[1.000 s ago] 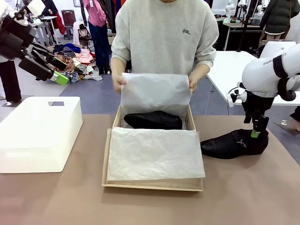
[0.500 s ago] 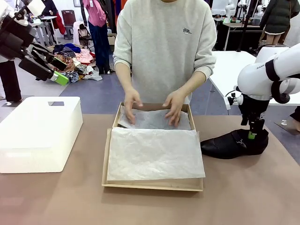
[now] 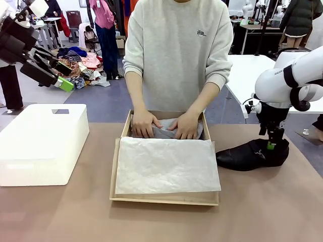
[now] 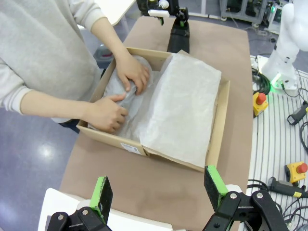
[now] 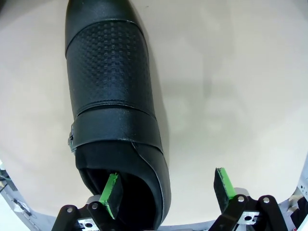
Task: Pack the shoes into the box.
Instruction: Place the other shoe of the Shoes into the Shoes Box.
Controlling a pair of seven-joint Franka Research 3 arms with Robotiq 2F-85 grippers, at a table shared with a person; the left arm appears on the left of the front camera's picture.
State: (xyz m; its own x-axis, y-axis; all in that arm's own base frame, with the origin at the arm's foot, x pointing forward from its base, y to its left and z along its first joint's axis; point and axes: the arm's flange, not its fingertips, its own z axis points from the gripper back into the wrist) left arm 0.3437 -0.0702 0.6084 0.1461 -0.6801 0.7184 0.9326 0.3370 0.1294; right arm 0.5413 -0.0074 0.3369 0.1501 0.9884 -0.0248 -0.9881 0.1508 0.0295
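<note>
Right wrist view: right gripper (image 5: 167, 185) points down, spread astride shoe (image 5: 110, 86) heel; left gripper (image 4: 158, 185) spread, aloft.

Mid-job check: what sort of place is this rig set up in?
Likely a robotics lab rather than a shop: emergency-stop buttons and loose cables alongside, a clothes heap on the floor, another white table behind.

Robotics lab (clothes heap (image 3: 81, 64) in bkgd), e-stop btns (image 4: 260, 98), floor cables (image 4: 263, 85)

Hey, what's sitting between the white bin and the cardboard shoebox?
Nothing: the front view shows a bare stretch of brown tabletop between the white bin and the box.
</note>
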